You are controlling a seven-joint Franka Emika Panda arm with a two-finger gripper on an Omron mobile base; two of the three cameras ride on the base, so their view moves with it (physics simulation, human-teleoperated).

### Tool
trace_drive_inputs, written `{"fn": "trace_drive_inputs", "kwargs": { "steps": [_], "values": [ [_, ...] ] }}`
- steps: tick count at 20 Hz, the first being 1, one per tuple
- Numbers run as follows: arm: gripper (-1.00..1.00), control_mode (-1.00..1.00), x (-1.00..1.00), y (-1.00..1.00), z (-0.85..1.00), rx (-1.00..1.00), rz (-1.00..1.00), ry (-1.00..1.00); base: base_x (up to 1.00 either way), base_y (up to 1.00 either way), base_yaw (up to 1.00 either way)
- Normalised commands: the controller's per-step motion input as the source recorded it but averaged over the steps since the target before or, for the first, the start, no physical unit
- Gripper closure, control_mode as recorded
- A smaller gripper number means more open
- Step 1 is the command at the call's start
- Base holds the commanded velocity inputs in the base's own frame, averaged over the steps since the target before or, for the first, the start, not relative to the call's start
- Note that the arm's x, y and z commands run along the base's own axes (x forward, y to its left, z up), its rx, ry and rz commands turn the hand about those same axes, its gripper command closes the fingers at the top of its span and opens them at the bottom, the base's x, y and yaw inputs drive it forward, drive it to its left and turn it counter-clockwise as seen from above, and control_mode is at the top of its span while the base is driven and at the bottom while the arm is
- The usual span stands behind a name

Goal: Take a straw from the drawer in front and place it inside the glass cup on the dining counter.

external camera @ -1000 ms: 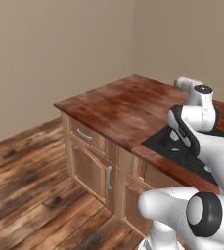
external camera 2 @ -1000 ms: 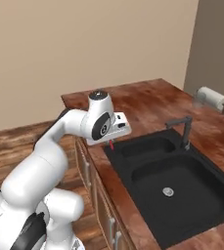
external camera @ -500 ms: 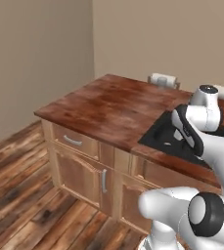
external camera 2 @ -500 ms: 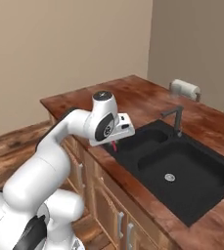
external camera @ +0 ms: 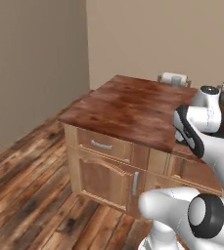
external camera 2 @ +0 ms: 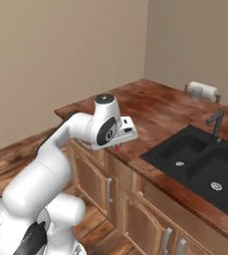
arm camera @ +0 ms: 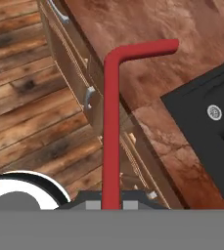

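Note:
My gripper [arm camera: 112,204] is shut on the red straw [arm camera: 111,122], which runs up from the fingertips to a short bent end. In the right base view the hand hangs over the front edge of the dining counter [external camera 2: 155,107], and a bit of the straw [external camera 2: 116,147] pokes out under my gripper [external camera 2: 118,143]. The glossy reddish-brown dining counter [external camera: 128,107] carries a black sink [external camera 2: 200,159] with a dark faucet [external camera 2: 216,124]. The glass cup is out of view. I cannot tell which drawer front is the task's drawer.
A shut drawer with a bar handle [external camera: 102,145] and cabinet doors line the counter's front. A paper towel roll [external camera 2: 202,90] stands at the counter's far edge by the wall. Wooden floor [external camera: 30,185] lies open to the left.
The whole scene has shifted in both base views, so the base has moved along the counter. The straw stays in the shut gripper.

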Motion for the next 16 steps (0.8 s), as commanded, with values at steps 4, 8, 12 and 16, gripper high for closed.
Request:
{"fn": "trace_drive_inputs", "kwargs": {
  "steps": [4,8,12,16],
  "values": [
    [1.0,1.0,0.0,0.0,0.0,0.0,0.0,0.0,0.24,1.0,-0.25],
    [1.0,1.0,0.0,0.0,0.0,0.0,0.0,0.0,0.31,0.99,-0.25],
    [1.0,1.0,0.0,0.0,0.0,0.0,0.0,0.0,0.35,1.0,-0.26],
    [1.0,1.0,0.0,0.0,0.0,0.0,0.0,0.0,0.38,1.0,-0.26]
  ]
}}
